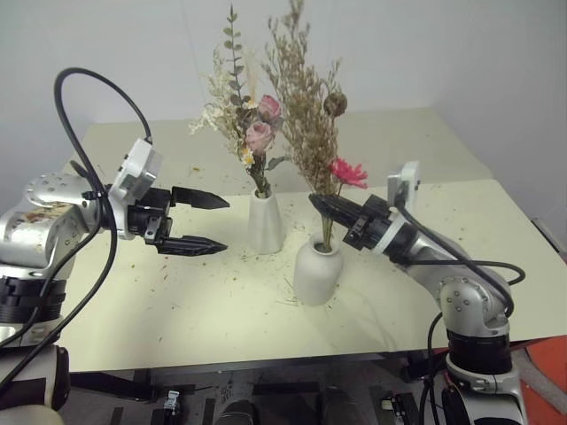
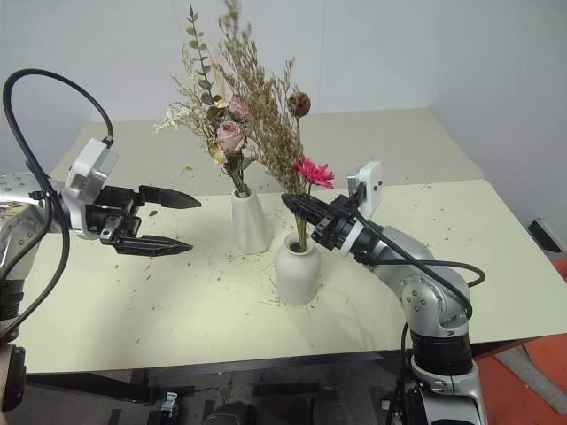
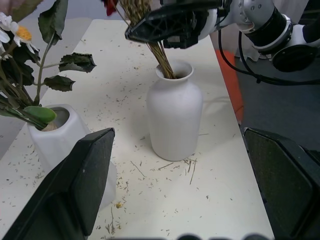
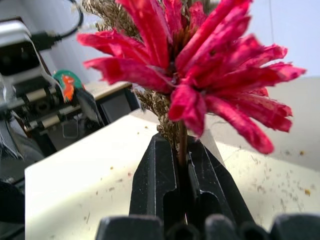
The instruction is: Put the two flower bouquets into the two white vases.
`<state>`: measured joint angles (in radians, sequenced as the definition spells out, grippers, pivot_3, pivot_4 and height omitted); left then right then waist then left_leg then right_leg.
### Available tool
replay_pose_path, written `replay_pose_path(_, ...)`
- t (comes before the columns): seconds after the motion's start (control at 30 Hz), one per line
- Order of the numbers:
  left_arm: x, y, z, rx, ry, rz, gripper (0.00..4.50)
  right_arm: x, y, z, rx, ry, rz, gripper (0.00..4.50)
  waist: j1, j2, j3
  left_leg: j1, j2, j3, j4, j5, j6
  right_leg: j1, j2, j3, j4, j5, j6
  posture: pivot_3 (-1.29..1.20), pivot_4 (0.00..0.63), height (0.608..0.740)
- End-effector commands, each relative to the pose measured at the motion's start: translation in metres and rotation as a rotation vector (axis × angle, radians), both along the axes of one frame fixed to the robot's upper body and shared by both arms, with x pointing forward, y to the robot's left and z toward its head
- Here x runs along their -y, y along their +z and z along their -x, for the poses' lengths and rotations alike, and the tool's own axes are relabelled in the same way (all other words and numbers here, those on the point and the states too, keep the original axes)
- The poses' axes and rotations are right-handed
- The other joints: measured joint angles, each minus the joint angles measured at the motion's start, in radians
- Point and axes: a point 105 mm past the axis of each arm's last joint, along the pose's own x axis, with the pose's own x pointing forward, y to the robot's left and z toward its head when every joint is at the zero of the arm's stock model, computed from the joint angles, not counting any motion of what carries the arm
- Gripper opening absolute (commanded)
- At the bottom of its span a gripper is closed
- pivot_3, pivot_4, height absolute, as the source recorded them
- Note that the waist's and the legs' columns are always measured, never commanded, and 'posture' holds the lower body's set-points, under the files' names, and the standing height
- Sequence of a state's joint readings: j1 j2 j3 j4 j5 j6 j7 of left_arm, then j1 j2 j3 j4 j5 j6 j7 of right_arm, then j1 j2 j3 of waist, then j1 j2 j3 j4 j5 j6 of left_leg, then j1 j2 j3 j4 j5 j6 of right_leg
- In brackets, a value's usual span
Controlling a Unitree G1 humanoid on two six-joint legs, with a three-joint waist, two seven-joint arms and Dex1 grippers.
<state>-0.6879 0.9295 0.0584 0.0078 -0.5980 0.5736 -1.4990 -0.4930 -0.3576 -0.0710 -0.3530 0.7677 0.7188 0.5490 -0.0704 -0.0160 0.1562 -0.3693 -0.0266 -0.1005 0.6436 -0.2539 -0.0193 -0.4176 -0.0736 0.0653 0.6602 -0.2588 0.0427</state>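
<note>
— What's the setting?

— A pale cream table [image 1: 177, 310] against a plain white wall, its top strewn with dry bits shed from the stems.

— And the flowers?

— The cream bouquet with pink roses [image 1: 252, 124] already stands in the tall tapered vase [image 1: 264, 223], toward the back. The tan grass bouquet with the magenta flower [image 1: 306, 115] has its stems down in the mouth of the squat round vase [image 1: 317, 271], just in front and to the right of the tall one.

— Are you holding anything?

— My right gripper [image 1: 326, 205] is clamped tight on the tan bouquet's stems, just above the round vase's mouth; my right wrist view looks straight up into the red petals. My left gripper [image 1: 208, 223] hangs with its two fingers spread wide and nothing between them, left of the tall vase and clear of it.

— So which step is this?

— I judge it the last one: seating the second bunch. Both bouquets look to be in their vases.

— What does the next move call for?

— Probably letting go gently, then backing the right gripper away sideways without snagging the stalks, since a tug could tip the round vase or drag the bunch back out.
</note>
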Motion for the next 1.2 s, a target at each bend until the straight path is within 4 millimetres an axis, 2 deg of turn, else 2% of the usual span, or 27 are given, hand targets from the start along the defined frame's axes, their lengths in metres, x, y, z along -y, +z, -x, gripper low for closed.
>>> replay_pose_path(0.03, -0.002, 0.011, 0.005, 0.043, -0.002, 0.012, 4.5, 0.0, 0.014, 0.008, 0.075, 0.009, -0.027, 0.88, 0.001, 0.0, 0.0, 0.0, 0.0, 0.0, 0.0, 0.0, 0.0, 0.0, 0.0, 0.0, 0.0, 0.0, 0.0, 0.0, 0.15, 0.74)
replay_pose_path(0.2, -0.001, 0.012, 0.004, 0.054, 0.006, 0.016, 4.5, 0.005, 0.014, 0.01, 0.081, 0.006, -0.024, 2.48, 0.001, 0.0, 0.0, 0.0, 0.0, 0.0, 0.0, 0.0, 0.0, 0.0, 0.0, 0.0, 0.0, 0.0, 0.0, 0.0, 0.15, 0.74)
replay_pose_path(0.43, -0.002, 0.012, 0.003, 0.06, 0.019, 0.021, 4.5, 0.029, 0.015, 0.02, 0.124, -0.002, 0.03, 4.46, 0.004, 0.0, 0.0, 0.0, 0.0, 0.0, 0.0, 0.0, 0.0, 0.001, 0.0, 0.0, -0.002, 0.0, 0.0, 0.0, 0.15, 0.74)
replay_pose_path(0.77, -0.001, 0.011, 0.003, 0.058, 0.019, 0.028, 4.5, 0.054, 0.001, 0.028, 0.108, 0.007, 0.14, 4.46, 0.004, 0.0, 0.0, 0.001, 0.0, 0.0, 0.0, 0.0, 0.0, 0.003, 0.0, -0.001, -0.004, 0.0, 0.0, 0.0, 0.15, 0.74)
replay_pose_path(0.9, -0.006, 0.007, 0.003, 0.044, 0.05, 0.034, 4.5, 0.082, -0.014, 0.025, 0.073, -0.051, 0.243, 4.46, 0.009, 0.0, 0.0, 0.001, 0.0, 0.0, 0.0, 0.0, 0.001, 0.006, 0.0, -0.002, -0.005, 0.0, 0.0, 0.0, 0.15, 0.74)
replay_pose_path(1.1, -0.024, -0.005, 0.005, 0.035, 0.153, 0.059, 4.5, 0.121, -0.013, 0.027, 0.059, -0.148, 0.326, 4.46, 0.01, 0.0, 0.0, 0.005, 0.002, 0.0, 0.001, -0.002, 0.003, 0.012, 0.001, -0.002, -0.012, 0.0, 0.0, 0.0, 0.15, 0.74)
replay_pose_path(1.2, -0.03, -0.009, 0.006, 0.036, 0.201, 0.079, 4.5, 0.134, -0.013, 0.029, 0.048, -0.179, 0.355, 4.46, 0.015, 0.0, 0.0, 0.007, 0.002, 0.0, 0.001, -0.002, 0.004, 0.014, 0.001, -0.002, -0.013, 0.0, 0.0, 0.0, 0.15, 0.74)
